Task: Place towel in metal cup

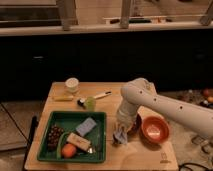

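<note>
A crumpled blue-grey towel (pixel 120 136) hangs from my opening gripper over the wooden table (pixel 145 155), just right of the green tray (pixel 57 119). My gripper (pixel 121 129) points down from the white arm (pixel 160 104), directly over the towel and touching or nearly touching it. A dark rounded object that may be the metal cup (pixel 135 123) sits behind the gripper, between it and the orange bowl (pixel 154 129), and is largely hidden by the arm.
The green tray holds a blue sponge (pixel 86 126), dark grapes (pixel 54 135), an orange fruit (pixel 69 150) and a boxed snack (pixel 79 141). A white cup (pixel 72 84), a yellow item (pixel 63 98) and a green-headed brush (pixel 91 101) lie at the table's back left.
</note>
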Controlling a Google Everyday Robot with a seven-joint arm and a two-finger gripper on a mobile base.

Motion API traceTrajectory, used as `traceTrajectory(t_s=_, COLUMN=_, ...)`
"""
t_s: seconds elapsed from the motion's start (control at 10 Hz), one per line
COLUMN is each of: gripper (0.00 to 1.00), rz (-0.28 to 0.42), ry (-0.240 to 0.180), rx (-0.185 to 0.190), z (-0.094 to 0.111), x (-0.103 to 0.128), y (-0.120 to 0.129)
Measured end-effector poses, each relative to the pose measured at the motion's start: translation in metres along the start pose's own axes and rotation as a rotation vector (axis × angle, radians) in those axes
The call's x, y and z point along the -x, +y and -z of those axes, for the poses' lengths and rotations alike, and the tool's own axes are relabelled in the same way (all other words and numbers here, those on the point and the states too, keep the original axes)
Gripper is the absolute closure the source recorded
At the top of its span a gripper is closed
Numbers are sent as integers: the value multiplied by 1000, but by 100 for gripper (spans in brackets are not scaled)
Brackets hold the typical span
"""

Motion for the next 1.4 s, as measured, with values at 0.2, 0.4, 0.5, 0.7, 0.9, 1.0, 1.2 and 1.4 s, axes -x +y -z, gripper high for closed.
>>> traceTrajectory(t_s=0.2, gripper=20, rz=5, ry=-2, rx=1, z=0, x=0, y=-1)
traceTrajectory(t_s=0.4, gripper=20, rz=9, ry=-4, rx=-2, z=1, x=0, y=0)
traceTrajectory(t_s=0.5, gripper=20, rz=10, ry=-5, rx=-3, z=1, x=-1, y=0)
traceTrajectory(t_s=0.7, gripper=20, rz=6, ry=-1, rx=-3, z=6, x=-3, y=3)
traceTrajectory(t_s=0.9, gripper=20, rz=4, ry=8, rx=-6, z=13, x=-6, y=6)
traceTrajectory(t_s=1.0, gripper=20, rz=5, ry=10, rx=-7, z=15, x=-7, y=7)
traceTrajectory(t_s=1.2, gripper=20, rz=9, ry=14, rx=-9, z=19, x=-10, y=8)
traceTrajectory(t_s=1.4, gripper=20, rz=8, ry=16, rx=-9, z=21, x=-11, y=10)
